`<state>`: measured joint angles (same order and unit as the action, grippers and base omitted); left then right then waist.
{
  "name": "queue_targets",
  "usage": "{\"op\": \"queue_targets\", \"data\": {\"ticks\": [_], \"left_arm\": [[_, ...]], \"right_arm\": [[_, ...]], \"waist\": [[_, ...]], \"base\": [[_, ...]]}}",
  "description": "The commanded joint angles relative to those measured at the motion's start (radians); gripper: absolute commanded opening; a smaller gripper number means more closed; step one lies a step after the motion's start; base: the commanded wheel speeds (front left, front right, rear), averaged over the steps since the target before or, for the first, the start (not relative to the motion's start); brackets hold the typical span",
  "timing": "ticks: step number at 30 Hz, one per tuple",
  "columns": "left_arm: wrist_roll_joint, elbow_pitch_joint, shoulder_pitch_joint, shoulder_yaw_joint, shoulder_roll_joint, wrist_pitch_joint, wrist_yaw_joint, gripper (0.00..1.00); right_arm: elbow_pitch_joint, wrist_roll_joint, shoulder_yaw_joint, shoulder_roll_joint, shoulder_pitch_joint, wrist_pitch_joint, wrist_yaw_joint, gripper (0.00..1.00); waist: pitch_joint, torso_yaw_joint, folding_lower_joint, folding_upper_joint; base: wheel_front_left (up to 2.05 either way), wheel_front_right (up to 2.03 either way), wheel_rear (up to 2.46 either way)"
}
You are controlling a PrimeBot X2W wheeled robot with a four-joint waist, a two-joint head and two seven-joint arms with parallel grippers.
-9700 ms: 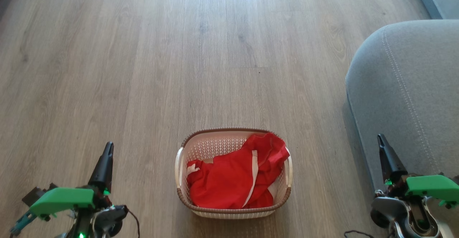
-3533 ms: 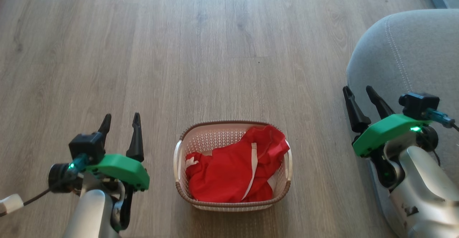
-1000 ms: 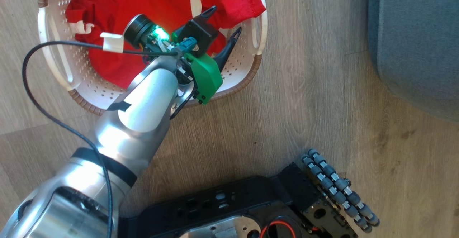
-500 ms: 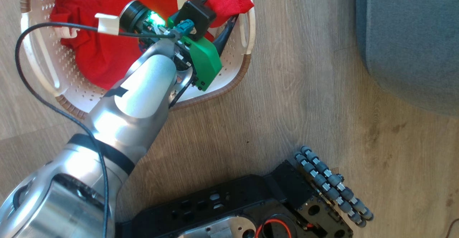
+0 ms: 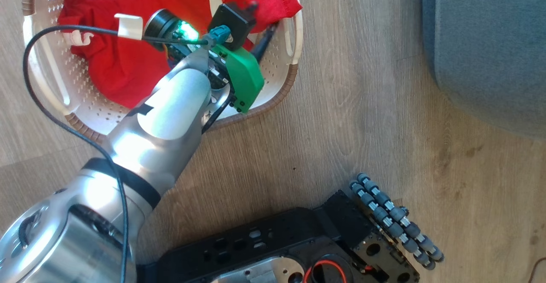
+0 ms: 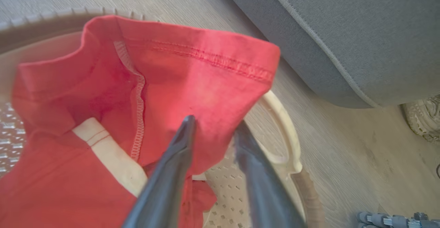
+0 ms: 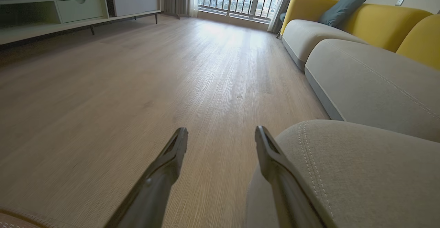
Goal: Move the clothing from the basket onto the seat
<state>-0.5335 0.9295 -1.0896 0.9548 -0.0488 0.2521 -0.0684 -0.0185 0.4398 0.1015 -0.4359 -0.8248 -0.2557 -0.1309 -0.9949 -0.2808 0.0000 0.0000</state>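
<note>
Transfer not started: bright red soft-fabric clothing all in the cream perforated plastic basket; grey upholstered seat bare where visible. Left pincer, jaws apart, seemingly straddles a hem. Right pincer apart, idle.

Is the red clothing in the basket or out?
In: the red clothing lies bunched inside the basket, with the left gripper open at its edge.

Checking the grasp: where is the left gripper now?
Head view, upper centre: the left gripper is inside the basket, at the end nearer the seat, open astride a fold of the clothing.
</note>
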Motion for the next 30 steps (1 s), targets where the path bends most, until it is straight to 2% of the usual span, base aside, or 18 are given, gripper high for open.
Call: {"op": "queue_targets", "data": {"ticks": [1,6,9,17,21,30], "left_arm": [[-0.013,-0.026,0.001,0.004,-0.001,0.010,-0.005,0.00],[-0.056,-0.027,-0.011,0.016,-0.001,0.010,0.007,0.00],[-0.057,-0.017,-0.019,0.017,-0.001,0.010,0.032,0.00],[0.005,-0.069,0.001,-0.101,-0.001,0.010,0.115,0.00],[0.044,-0.117,0.061,-0.168,-0.001,0.010,0.126,0.00],[0.105,-0.209,0.204,-0.290,-0.001,0.010,0.119,0.00]], "right_arm": [[0.026,-0.007,-0.002,-0.003,0.047,-0.006,0.000,1.00],[0.013,-0.005,-0.008,0.002,0.043,-0.006,0.000,1.00],[0.008,-0.003,-0.016,0.001,0.038,-0.006,0.000,1.00],[0.005,0.000,-0.005,-0.002,0.015,-0.006,0.000,1.00],[-0.011,-0.005,0.014,-0.009,0.022,-0.006,0.000,1.00],[-0.057,-0.003,0.056,-0.014,0.058,-0.006,0.000,1.00]], "waist": [[0.000,0.000,0.0000,0.0000],[0.005,0.003,0.0000,0.0000],[0.012,0.012,0.0000,0.0000],[0.053,0.054,0.0000,0.0000],[0.122,0.096,0.0000,0.0000],[0.261,0.158,0.0000,0.0000]], "base": [[0.00,0.00,0.00],[0.00,0.00,0.00],[0.00,0.00,0.00],[0.00,0.00,0.00],[0.00,0.00,0.00],[0.00,0.00,0.00]]}}
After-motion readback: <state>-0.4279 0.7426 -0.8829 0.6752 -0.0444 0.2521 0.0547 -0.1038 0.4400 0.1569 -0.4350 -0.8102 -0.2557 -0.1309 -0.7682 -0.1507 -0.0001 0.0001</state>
